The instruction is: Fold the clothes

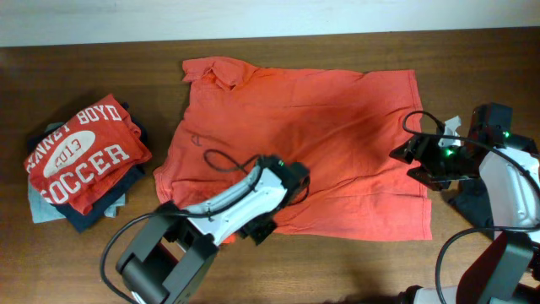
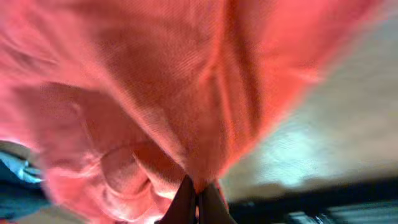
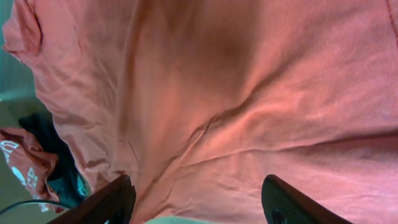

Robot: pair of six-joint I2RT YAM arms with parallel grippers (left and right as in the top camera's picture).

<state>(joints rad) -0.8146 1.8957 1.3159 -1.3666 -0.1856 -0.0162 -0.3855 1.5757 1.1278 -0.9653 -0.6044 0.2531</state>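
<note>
**Pile** (image 1: 83, 160): folded clothes at the table's (image 1: 51, 76) far left, red SOCCER tee on top. Leave alone.

**Shirt** (image 1: 337, 127): orange, spread flat at centre, a sleeve at its far left corner. Not yet folded.

**Left claw** (image 1: 295, 181): closed on a pinch of shirt near the front edge, with cloth tenting from the tips in the wrist view (image 2: 198, 202). Lift low and carry straight across.

**Right claw** (image 1: 407, 154): jaws wide, holding nothing, over the shirt's right edge. It should probably take a matching grip first, or the fold may skew.
</note>
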